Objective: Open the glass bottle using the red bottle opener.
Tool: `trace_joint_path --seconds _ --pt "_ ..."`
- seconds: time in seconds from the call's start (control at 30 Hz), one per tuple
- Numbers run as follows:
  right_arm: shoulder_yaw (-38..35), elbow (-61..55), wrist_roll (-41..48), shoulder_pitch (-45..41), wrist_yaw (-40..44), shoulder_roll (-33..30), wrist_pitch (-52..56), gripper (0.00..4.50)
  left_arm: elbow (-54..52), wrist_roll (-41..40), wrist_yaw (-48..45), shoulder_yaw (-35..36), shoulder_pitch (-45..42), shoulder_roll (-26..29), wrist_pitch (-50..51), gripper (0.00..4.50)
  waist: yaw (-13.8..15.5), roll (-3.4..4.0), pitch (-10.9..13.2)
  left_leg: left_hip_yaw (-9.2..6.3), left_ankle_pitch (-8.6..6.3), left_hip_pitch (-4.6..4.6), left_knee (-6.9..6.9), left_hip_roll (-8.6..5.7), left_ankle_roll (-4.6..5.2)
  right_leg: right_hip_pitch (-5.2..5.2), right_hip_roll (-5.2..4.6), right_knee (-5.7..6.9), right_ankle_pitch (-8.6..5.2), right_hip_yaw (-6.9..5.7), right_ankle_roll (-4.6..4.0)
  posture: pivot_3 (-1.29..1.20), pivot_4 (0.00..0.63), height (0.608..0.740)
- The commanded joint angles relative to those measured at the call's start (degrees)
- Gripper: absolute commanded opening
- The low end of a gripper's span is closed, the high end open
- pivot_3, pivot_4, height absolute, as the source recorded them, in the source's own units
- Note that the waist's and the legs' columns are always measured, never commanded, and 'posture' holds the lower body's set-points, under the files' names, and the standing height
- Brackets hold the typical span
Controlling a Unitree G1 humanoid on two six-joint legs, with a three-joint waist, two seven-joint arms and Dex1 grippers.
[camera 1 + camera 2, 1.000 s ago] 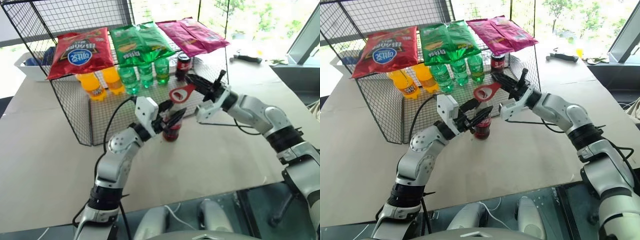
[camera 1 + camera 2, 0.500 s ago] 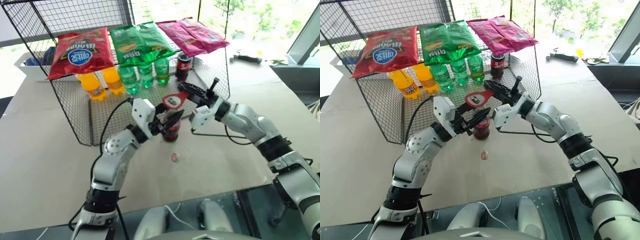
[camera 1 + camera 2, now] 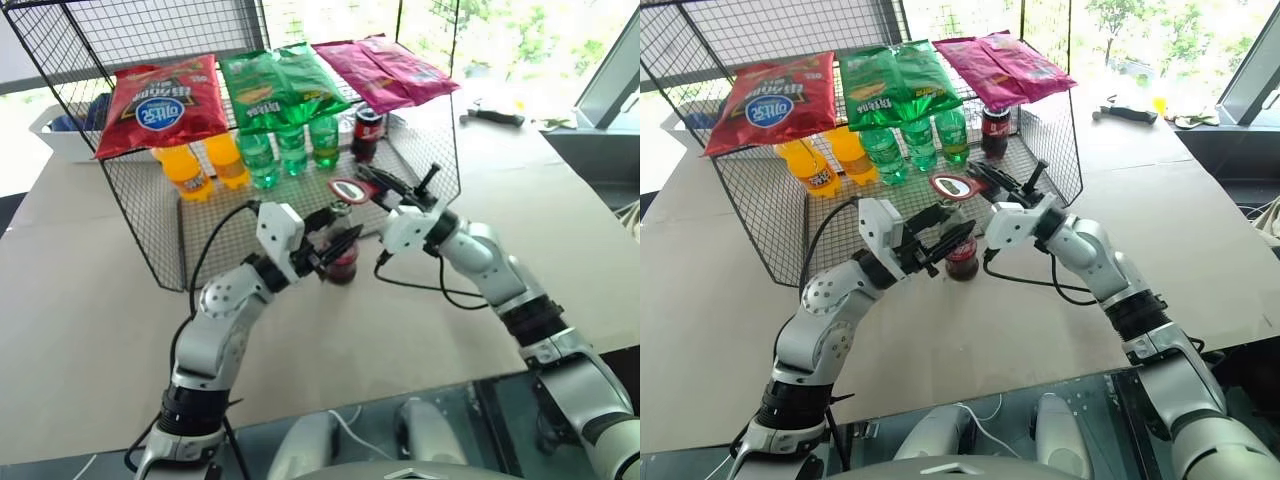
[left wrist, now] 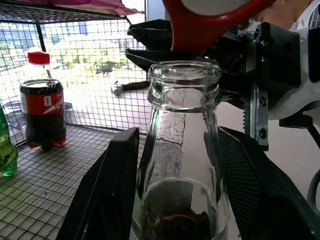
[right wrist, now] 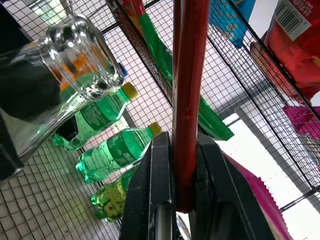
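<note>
The glass bottle [image 3: 343,268] stands on the table in front of the wire rack, and my left gripper [image 3: 340,245] is shut on it, one finger [image 4: 112,190] on each side of its body. Its mouth [image 4: 185,80] is bare, with no cap, and dark liquid sits low inside. Just above and behind the mouth hovers the red bottle opener [image 3: 347,188], ring head lying nearly flat and not touching the glass. My right gripper [image 3: 374,184] is shut on the opener's handle [image 5: 187,100], reaching in from the right.
A wire rack [image 3: 150,235] behind the bottle carries crisp bags [image 3: 160,100] on top and orange and green bottles [image 3: 290,145] inside, with a stubby dark cola [image 3: 367,130] at its right end. A black tool [image 3: 495,117] lies far back right, a white bin [image 3: 55,135] far left.
My right gripper rolled the opener from on edge to nearly flat and drew it back over the bottle. A small cap lay on the table before the bottle half a second ago; it is gone from there.
</note>
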Motion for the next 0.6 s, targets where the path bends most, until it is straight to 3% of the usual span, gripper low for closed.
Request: trace_joint_path --seconds 0.03,0.17,0.27,0.37,0.6 --pt "-2.37 -3.23 2.02 0.24 0.38 1.20 1.73 0.00 0.73 0.92 -0.23 -0.70 1.07 1.01 1.08 2.42 -0.01 0.00 0.00 0.00 0.00 0.00 0.00 0.00 0.00 0.00 0.00 0.00 0.00 0.00 0.00 0.00 0.150 0.740" --pt "-3.02 -3.54 2.67 0.63 0.73 1.83 3.02 0.00 0.87 0.75 -0.29 -0.62 1.00 1.07 0.81 2.42 0.03 0.00 0.00 0.00 0.00 0.00 0.00 -0.01 0.00 0.00 -0.01 0.00 0.00 0.00 0.00 0.00 0.150 0.740" --pt "-3.52 -3.54 3.42 1.11 1.04 2.27 3.90 0.00 0.89 1.12 -0.14 -0.63 1.09 1.13 0.40 3.24 -0.07 0.05 0.06 0.00 0.00 -0.01 -0.01 -0.01 0.00 -0.01 -0.01 -0.01 0.00 0.00 0.00 0.00 0.150 0.740" --pt "-4.05 -3.75 4.07 1.61 1.49 2.61 4.68 0.00 1.00 1.47 0.02 -0.50 1.17 1.03 0.40 4.39 -0.10 0.05 0.14 0.00 0.00 -0.07 -0.03 -0.02 0.00 -0.09 0.00 -0.02 0.00 0.00 0.00 0.00 0.150 0.740" --pt "-4.99 -4.24 6.23 2.79 2.51 3.15 6.61 0.00 0.17 1.39 -0.68 -0.45 2.29 1.44 0.36 4.46 -0.07 0.05 0.14 0.01 0.00 -0.13 -0.06 0.00 0.00 -0.16 -0.01 -0.05 0.00 0.00 0.00 0.00 0.150 0.740"
